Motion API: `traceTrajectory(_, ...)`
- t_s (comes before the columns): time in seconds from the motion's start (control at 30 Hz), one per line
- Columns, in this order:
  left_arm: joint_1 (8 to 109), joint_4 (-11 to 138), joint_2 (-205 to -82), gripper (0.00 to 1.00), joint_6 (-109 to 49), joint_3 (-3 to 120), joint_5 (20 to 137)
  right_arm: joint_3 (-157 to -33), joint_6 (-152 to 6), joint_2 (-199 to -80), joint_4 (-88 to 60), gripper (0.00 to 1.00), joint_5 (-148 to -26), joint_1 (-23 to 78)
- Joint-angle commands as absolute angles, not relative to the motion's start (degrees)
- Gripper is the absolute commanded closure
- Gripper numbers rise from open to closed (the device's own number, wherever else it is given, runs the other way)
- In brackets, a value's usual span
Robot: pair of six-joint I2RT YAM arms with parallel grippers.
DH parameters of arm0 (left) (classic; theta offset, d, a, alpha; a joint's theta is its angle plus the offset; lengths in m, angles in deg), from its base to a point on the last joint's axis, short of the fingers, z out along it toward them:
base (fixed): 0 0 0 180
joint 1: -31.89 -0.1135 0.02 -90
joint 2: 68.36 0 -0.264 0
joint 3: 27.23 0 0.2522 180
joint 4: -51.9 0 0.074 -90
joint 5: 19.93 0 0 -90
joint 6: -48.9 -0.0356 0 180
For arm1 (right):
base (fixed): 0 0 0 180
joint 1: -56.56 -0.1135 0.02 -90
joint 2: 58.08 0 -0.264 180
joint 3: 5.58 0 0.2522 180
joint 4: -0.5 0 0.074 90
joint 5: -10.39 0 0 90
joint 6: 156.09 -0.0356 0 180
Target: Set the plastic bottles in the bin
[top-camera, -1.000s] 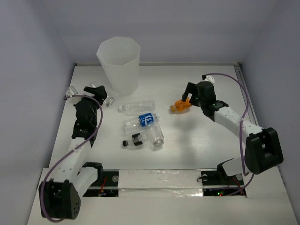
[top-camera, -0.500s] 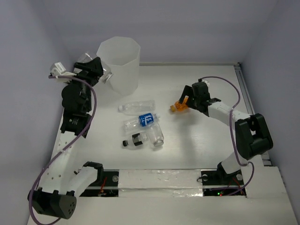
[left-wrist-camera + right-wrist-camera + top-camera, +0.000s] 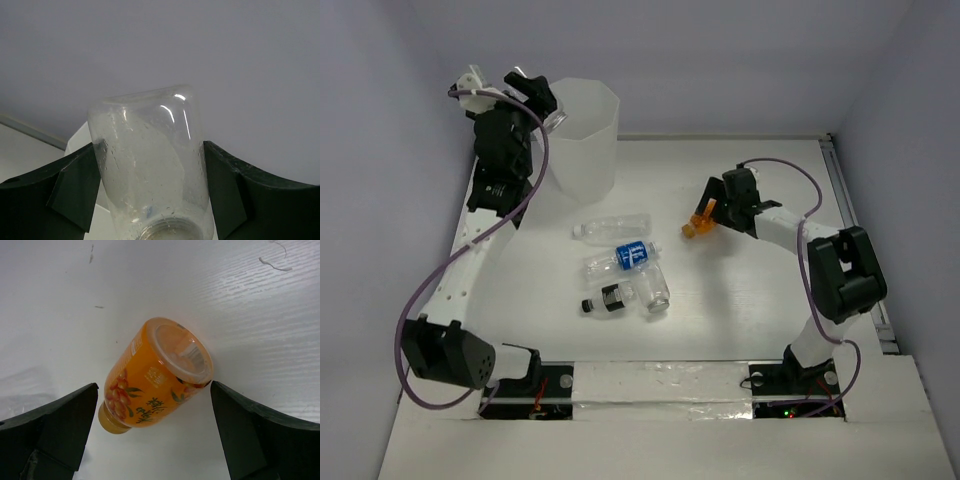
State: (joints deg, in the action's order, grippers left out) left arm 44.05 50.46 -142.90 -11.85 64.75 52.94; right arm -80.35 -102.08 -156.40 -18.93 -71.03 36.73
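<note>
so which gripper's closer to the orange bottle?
Right. The right gripper straddles the orange bottle, jaws open either side; the left gripper is far off at the bin rim, holding a clear bottle.

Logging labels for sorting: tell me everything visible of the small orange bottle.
The small orange bottle lies on its side on the white table, pale base towards the right wrist camera, orange cap at the far end. It looks plastic, wrapped in an orange label printed with fruit, leaves and script. It sits between the fingers of the open right tool, a gap on each side; only the table touches it.
</note>
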Motion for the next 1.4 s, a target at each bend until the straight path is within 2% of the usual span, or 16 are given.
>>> traceTrajectory(0.0,44.72,45.19,-145.95,0.39,-18.95,68.97,49.95,-84.37,-101.17,-158.45,-19.23,0.01,-69.94,36.96)
traceTrajectory(0.43,46.92,42.63,-164.24,0.37,-33.89,83.03,47.04,-89.56,-97.03,-164.25,-22.57,0.06,-68.18,37.49)
traceTrajectory(0.57,46.92,43.16,-168.55,0.35,-36.17,87.16,46.51,-89.13,-96.24,-163.47,-21.61,0.14,-67.39,37.49)
traceTrajectory(0.67,46.92,43.16,-170.92,0.3,-37.06,88.3,46.16,-87.55,-95.8,-160.74,-19.59,0.2,-67.39,37.49)
traceTrajectory(0.73,46.92,43.16,-172.16,0.27,-37.23,88.57,45.81,-86.49,-95.36,-158.73,-18.27,0.2,-67.22,37.49)
traceTrajectory(0.8,46.92,43.42,-172.6,0.17,-37.15,88.66,45.64,-85.88,-95.36,-154.95,-17.39,0.21,-67.13,37.49)
traceTrajectory(0.9,46.92,44.65,-171.46,0.07,-36.19,88.75,46.94,-84.56,-95.1,-149.06,-15.46,0.23,-67.65,37.49)
traceTrajectory(1.0,46.92,46.24,-168.57,0.06,-34.69,88.49,49.14,-85.08,-94.92,-144.24,-14.66,0.25,-69.32,37.49)
traceTrajectory(1.23,46.92,47.3,-158.99,0.11,-24.51,82.7,56.35,-90.78,-95.97,-138.24,-11.33,0.27,-76.44,36.26)
traceTrajectory(1.37,47.53,45.37,-150.38,0.14,-15.54,71.99,61.45,-100.88,-95.8,-140.08,-11.59,0.27,-78.37,32.75)
